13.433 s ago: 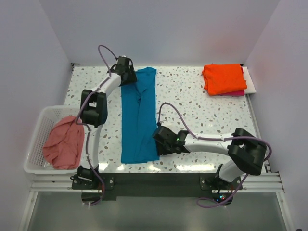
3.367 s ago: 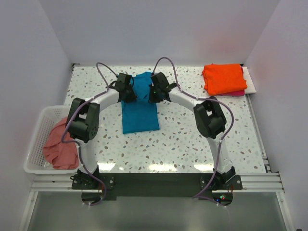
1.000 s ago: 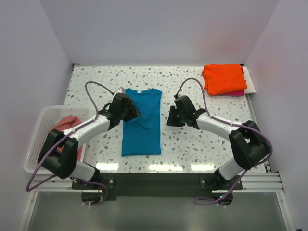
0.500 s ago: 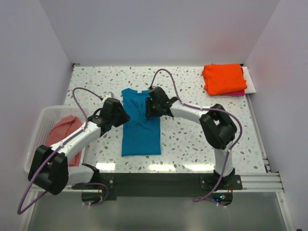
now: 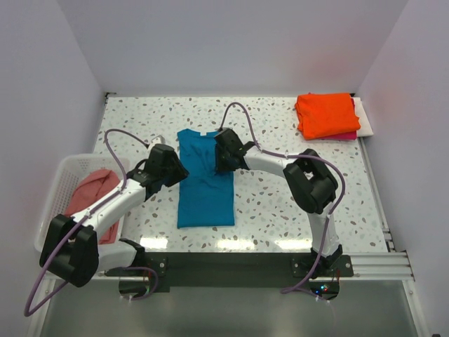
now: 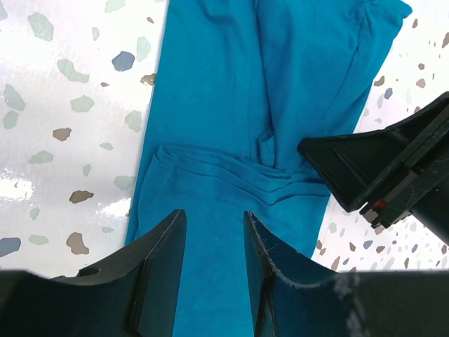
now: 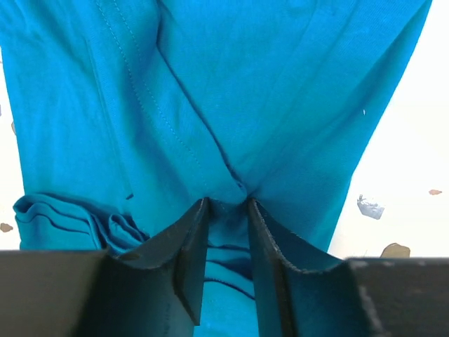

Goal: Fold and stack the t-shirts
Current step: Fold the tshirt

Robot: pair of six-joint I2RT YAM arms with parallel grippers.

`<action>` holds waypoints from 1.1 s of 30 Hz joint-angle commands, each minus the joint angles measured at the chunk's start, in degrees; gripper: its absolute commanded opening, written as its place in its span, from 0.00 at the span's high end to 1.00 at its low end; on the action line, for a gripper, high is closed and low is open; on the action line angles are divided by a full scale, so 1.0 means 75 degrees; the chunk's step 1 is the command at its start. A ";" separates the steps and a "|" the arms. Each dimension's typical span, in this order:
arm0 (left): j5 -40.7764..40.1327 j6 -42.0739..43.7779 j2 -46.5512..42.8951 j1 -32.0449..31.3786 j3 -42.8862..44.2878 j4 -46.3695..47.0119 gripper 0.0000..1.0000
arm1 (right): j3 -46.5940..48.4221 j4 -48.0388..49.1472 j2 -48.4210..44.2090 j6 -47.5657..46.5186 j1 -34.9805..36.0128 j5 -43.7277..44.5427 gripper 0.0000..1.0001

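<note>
The teal-blue t-shirt [image 5: 205, 189] lies as a long narrow strip in the middle of the bench [image 5: 280, 126], collar end away from the arm bases, with a bunched crease across it about halfway along. The right pincer [image 7: 226, 239] stands narrow on its right side, nipping a small ridge of the cloth, probably to lift that part for the crosswise fold. The left pincer [image 6: 210, 253] hovers at the opposite edge, fingers apart and gripping nothing, seemingly lining up a matching hold. The orange t-shirt [image 5: 326, 114] sits folded on the magenta t-shirt [image 5: 349, 136] at the far right corner, the stack's place. The salmon-pink t-shirt [image 5: 90, 207] waits crumpled in the basket [image 5: 48, 214].
</note>
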 commanded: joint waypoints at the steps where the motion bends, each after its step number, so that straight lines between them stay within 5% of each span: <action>1: 0.0017 0.0188 -0.0189 0.0090 -0.0083 0.0159 0.57 | 0.0259 0.0245 -0.0149 0.0085 0.0037 0.0269 0.69; 17: 0.0134 0.0247 -0.0130 0.0090 -0.0189 0.0218 0.57 | 0.0528 0.0362 -0.0173 -0.0419 0.0247 0.0374 0.88; 33: 0.0216 0.0247 -0.0119 0.0090 -0.0236 0.0253 0.57 | 0.0868 -0.0012 0.0050 -0.0783 0.0412 0.0691 0.73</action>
